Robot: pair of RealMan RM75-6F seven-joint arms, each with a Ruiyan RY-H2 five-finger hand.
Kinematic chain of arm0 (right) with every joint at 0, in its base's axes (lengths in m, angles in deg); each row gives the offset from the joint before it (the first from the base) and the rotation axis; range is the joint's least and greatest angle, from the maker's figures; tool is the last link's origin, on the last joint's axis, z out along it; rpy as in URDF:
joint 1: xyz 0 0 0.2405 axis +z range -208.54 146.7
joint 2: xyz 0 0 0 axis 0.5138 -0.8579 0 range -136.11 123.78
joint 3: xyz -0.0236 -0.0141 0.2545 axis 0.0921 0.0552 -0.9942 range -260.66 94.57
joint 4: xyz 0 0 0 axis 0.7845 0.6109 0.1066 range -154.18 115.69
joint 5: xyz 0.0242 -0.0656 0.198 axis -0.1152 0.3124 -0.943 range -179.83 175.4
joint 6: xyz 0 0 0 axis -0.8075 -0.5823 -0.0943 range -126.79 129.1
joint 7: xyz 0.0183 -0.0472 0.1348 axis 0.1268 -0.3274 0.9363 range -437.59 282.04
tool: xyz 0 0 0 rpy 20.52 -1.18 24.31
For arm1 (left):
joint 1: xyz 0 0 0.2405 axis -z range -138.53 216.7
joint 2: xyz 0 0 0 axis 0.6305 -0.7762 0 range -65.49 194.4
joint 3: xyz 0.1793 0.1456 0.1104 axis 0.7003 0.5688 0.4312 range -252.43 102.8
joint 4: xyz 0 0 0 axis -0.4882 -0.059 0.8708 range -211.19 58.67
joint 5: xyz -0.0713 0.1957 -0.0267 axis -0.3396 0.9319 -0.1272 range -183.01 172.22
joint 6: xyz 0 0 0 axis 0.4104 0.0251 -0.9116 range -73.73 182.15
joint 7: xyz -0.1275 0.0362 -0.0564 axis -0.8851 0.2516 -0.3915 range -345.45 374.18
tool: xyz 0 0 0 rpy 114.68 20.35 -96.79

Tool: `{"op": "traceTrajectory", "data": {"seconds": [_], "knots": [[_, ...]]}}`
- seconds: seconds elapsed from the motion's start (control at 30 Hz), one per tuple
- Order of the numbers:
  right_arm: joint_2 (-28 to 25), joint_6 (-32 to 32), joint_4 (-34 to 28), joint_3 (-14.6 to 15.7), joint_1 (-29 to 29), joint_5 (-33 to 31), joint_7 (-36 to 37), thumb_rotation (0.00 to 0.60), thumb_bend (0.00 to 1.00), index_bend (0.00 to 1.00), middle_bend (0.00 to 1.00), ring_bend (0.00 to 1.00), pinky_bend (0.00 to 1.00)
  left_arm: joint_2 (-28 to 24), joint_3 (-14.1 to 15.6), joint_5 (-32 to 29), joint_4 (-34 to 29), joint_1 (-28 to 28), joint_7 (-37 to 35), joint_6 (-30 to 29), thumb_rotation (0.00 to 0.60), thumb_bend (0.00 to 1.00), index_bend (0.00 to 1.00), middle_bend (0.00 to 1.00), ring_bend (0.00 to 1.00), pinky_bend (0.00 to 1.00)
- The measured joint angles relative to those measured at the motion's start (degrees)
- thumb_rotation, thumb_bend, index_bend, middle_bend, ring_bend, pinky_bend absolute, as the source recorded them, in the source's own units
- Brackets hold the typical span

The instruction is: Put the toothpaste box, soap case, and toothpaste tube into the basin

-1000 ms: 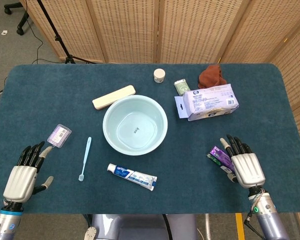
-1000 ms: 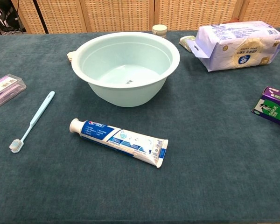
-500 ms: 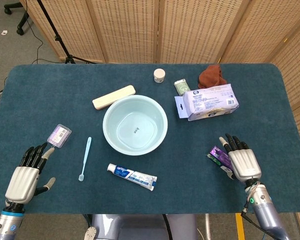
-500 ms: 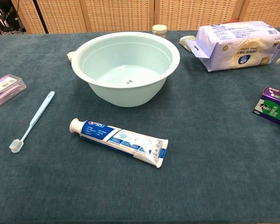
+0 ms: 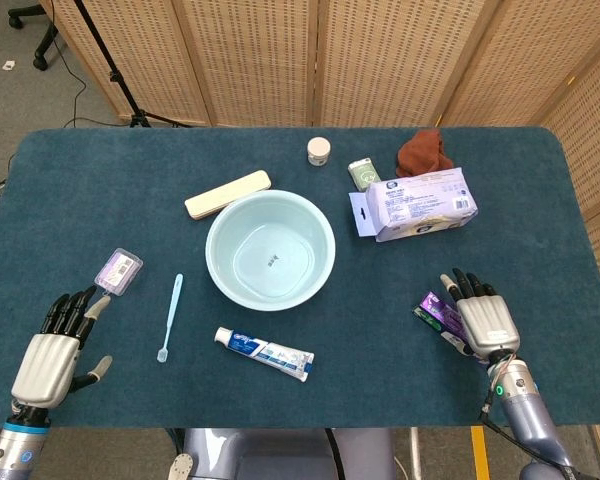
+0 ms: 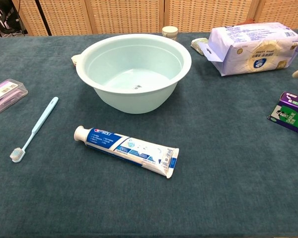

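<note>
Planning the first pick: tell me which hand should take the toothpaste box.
Right. The right hand sits over the toothpaste box, fingers spread; the left hand is across the table by the soap case.

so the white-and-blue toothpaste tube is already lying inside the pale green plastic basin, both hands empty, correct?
Not quite. The white-and-blue toothpaste tube lies on the blue tablecloth in front of the pale green plastic basin, which holds none of the items; the chest view shows this. The left hand and right hand do hold nothing.
</note>
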Motion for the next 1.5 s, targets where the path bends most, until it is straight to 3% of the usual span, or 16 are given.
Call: {"op": "traceTrajectory", "data": {"seconds": [0.23, 0.4, 0.67, 1.5], "knots": [[0.87, 2.52, 2.86, 0.51, 2.57, -5.70, -0.43, 0.600, 0.16, 0.07, 0.01, 0.00, 0.17, 0.08, 0.15, 0.26, -0.06, 0.04, -0.05, 0.08, 0.600, 0.25, 0.00, 0.00, 0.00, 0.00], [0.84, 1.71, 2.89, 1.30, 3.03, -5.89, -0.35, 0.600, 0.16, 0.15, 0.08, 0.01, 0.17, 0.09, 0.30, 0.94, -0.26, -0.11, -0.06, -0.46, 0.600, 0.25, 0.00, 0.00, 0.00, 0.00], [1.23, -0.80, 2.79, 2.07, 3.43, -5.90, -0.80, 0.600, 0.18, 0.41, 0.24, 0.18, 0.27, -0.05, 0.10, 0.68, -0.15, -0.12, -0.65, -0.52, 0.600, 0.25, 0.00, 0.00, 0.00, 0.00], [2.44, -4.88, 3.93, 3.71, 3.93, -3.46, -0.58, 0.600, 0.24, 0.65, 0.49, 0.46, 0.50, -0.24, -0.09, 0.68, -0.17, -0.16, -1.51, -0.79, 0.600, 0.25, 0.00, 0.00, 0.00, 0.00]]}}
